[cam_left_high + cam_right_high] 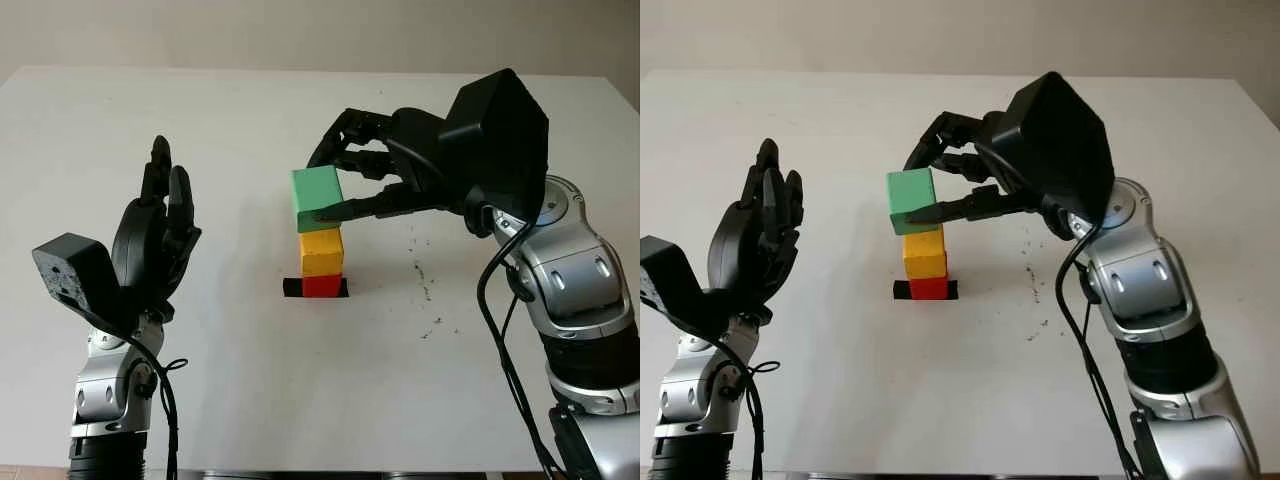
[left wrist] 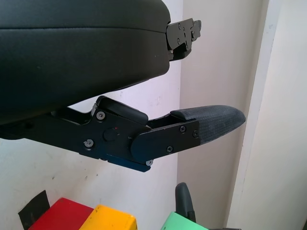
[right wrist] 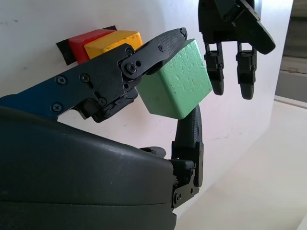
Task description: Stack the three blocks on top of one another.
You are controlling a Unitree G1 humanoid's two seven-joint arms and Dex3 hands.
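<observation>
On the left side of the white table I see my left hand, black with three fingers, raised above the surface with the fingers pointing forward; it is open and it holds nothing, and it stands well apart from the blocks. Going to the middle, there is a small piece of black tape stuck on the table, and the red cube-shaped block sits on it. The yellow cube-shaped block stands directly on top of the red one, with its sides lined up quite well. Above the yellow block is the green cube-shaped block, a little bigger than the other two, shifted slightly to the left and slightly tilted. From the head cameras its lower edge is just at the top of the yellow block, but I cannot tell if the two are really touching. To the right, my right hand comes in from the right side and is closed on the green block. In the right wrist view one finger presses on one face of the green block and another finger presses on the opposite face, so the block is pinched between them. Some small dark specks lie on the table to the right of the stack, under the right arm.
</observation>
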